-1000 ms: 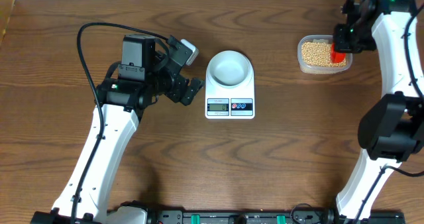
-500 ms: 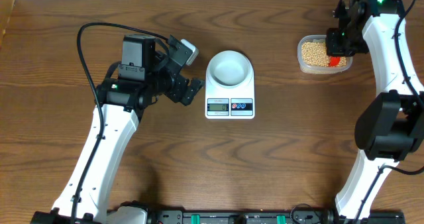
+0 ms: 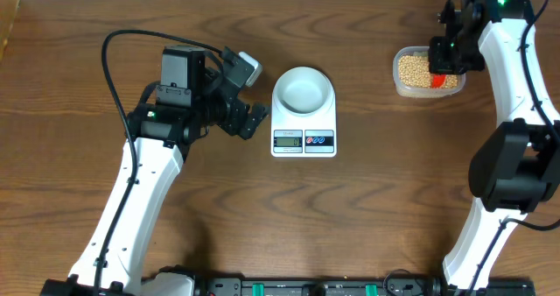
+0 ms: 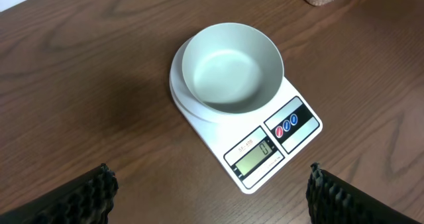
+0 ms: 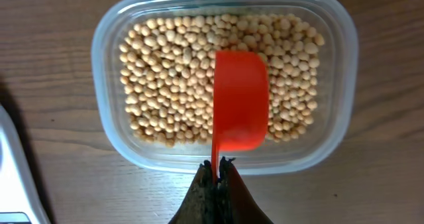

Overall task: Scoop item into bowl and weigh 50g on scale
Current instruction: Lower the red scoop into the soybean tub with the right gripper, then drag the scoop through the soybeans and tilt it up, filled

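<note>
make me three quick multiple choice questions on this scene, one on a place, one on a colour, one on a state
1. Where does the bowl stand?
A) on the scale
B) inside a clear tub
C) on the bare table beside the scale

2. What colour is the scoop over the beans?
A) blue
B) red-orange
C) green

3. What state is the bowl in?
A) upright and empty
B) half full of beans
C) tipped on its side

Answers:
1 A, it sits on the scale's round platform.
2 B, it stands out red-orange against the tan beans.
3 A, the left wrist view shows its inside bare and its rim level.
</note>
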`<state>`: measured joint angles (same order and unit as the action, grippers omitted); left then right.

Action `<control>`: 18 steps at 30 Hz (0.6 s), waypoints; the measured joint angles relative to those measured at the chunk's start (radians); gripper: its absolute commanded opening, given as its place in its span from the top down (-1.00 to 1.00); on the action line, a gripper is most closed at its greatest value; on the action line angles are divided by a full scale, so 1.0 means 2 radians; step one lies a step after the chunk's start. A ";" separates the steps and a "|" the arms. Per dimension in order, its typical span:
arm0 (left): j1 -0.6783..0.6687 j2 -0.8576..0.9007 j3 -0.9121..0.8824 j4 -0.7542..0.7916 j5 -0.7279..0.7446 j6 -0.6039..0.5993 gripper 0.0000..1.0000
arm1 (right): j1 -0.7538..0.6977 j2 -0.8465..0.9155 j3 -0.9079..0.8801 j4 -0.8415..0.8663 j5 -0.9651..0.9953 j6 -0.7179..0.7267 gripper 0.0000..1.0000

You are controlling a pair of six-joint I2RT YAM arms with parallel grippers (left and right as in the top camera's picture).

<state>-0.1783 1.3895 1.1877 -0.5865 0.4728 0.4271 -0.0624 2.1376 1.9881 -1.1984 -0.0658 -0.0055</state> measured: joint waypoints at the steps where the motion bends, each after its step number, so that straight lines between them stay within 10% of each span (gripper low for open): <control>1: 0.000 0.000 0.000 0.000 0.000 0.000 -0.87 | 0.000 0.000 -0.001 0.001 -0.002 0.000 0.97; 18: 0.000 0.000 0.000 0.000 0.000 0.000 -0.87 | 0.000 -0.001 -0.055 0.036 -0.046 0.001 0.97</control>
<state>-0.1783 1.3895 1.1877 -0.5869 0.4732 0.4271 -0.0624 2.1361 1.8790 -1.1255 -0.1570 -0.0044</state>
